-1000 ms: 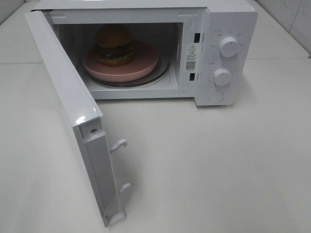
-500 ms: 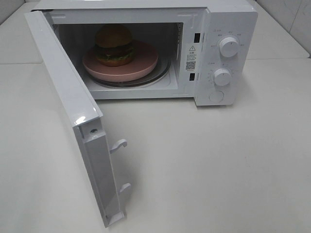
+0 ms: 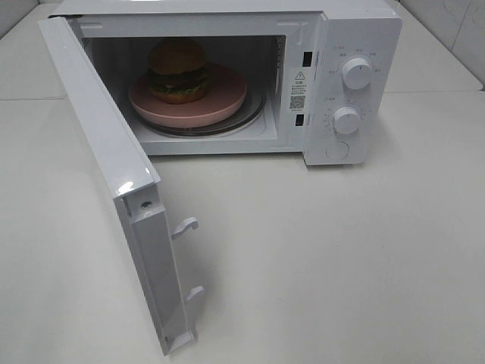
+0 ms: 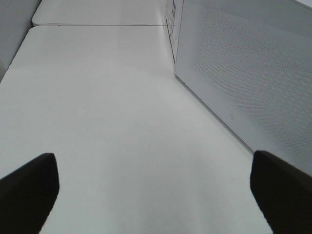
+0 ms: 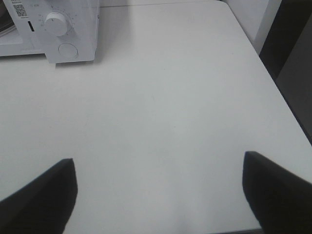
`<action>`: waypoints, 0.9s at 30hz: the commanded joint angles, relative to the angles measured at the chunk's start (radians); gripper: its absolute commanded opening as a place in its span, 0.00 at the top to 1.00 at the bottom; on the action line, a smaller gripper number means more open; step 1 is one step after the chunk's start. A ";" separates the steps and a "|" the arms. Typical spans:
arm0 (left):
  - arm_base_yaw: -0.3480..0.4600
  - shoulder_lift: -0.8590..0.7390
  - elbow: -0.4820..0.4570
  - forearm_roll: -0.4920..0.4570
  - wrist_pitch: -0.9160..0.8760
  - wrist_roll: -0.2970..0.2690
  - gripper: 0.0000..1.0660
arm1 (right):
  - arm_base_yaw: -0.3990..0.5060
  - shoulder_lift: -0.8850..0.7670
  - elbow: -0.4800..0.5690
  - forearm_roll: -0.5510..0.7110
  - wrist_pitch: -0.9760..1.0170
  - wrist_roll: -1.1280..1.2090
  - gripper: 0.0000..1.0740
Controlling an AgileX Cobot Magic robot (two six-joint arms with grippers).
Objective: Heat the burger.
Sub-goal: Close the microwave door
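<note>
Left claw (image 4: 153,161) and right claw (image 5: 158,161) spread apart, empty, above the counter (image 5: 156,97). Well ahead of them, the burger (image 3: 179,72) on the pink plate (image 3: 227,102) inside the open microwave (image 3: 364,121). Probably light, soft, easy to topple: better to carry by the plate rim, not to squeeze.

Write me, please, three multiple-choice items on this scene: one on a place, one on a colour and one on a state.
1. Where is the burger? A. beside the microwave B. on the plate inside the microwave C. on top of the microwave
2. What colour is the plate? A. blue B. pink C. green
3. How is the microwave's door? A. shut B. removed C. swung open

Answers: 1 B, it sits on the plate in the cavity; 2 B, its rim shows pink; 3 C, the door stands out at the left.
</note>
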 commanded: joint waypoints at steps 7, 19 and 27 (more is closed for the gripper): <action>0.002 -0.016 0.002 -0.008 -0.008 -0.001 0.06 | 0.001 -0.022 0.002 0.083 0.002 -0.100 0.07; 0.002 -0.016 0.002 -0.008 -0.008 -0.001 0.06 | 0.001 -0.022 0.002 0.060 0.002 -0.023 0.07; 0.002 -0.016 0.002 -0.008 -0.008 -0.001 0.06 | 0.001 -0.022 0.002 0.068 0.000 -0.023 0.07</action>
